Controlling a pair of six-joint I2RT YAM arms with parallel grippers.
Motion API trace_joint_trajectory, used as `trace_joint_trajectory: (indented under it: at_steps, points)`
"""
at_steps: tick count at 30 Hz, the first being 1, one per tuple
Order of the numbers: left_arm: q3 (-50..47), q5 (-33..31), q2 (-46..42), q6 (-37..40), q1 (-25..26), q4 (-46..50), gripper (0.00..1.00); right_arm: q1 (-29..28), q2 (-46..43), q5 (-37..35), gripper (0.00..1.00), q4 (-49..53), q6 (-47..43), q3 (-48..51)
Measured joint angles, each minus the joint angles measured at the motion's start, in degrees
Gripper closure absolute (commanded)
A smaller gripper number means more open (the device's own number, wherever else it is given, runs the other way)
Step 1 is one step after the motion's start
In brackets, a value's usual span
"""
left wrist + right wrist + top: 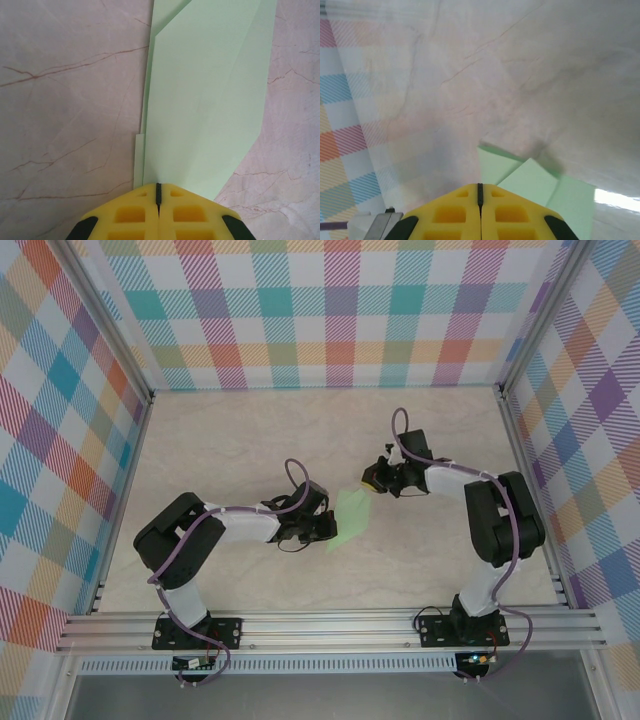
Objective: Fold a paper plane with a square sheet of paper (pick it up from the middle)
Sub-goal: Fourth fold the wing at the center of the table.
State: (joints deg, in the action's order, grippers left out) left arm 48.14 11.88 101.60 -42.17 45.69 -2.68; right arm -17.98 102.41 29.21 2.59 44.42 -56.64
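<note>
Marbled beige tabletop (250, 440), plaid walls (330, 310) on three sides. Around the middle of the tabletop, a bit closer to the near edge than the far one, we see the pale-green paper (352, 518). It is already partly folded: an elongated, layered shape with angled ends, lying flat as far as we can tell. Its long axis runs from near-left to far-right on the tabletop.

Left gripper (325, 529) sits at the near-left end and right gripper (374, 480) at the far-right end, so the paper lies between the two.

In the left wrist view the paper (205, 100) stretches straight away from the left gripper (158, 192), with its long axis in line with the gripper and its near tip meeting it. Jaws are closed flush, no gap. We cannot tell whether they pinch that tip or just press on it.

In the right wrist view the right gripper (480, 192) is also closed flush, with nothing held. The paper (535, 182) lies just below and right of it, overlapping flaps visible. Whether it touches the paper we cannot tell.

Our read: left is the axis-aligned arm, so the next crease or slide likely runs along that long axis, away from the left gripper, with right placed to steady the far end.
</note>
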Motion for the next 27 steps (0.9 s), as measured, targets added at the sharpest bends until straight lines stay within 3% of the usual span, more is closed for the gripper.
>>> trace_joint_trajectory:
  at_steps: [9, 27]
  points:
    - [0.4, 0.0, 0.3, 0.0, 0.0, 0.8, 1.0, -0.9, 7.1, -0.1, 0.98, -2.2, 0.1, 0.8]
    - [0.5, 0.2, 0.5, 0.9, 0.0, 0.8, 1.0, 1.2, 6.1, -0.7, 0.97, -9.2, -2.4, 4.4]
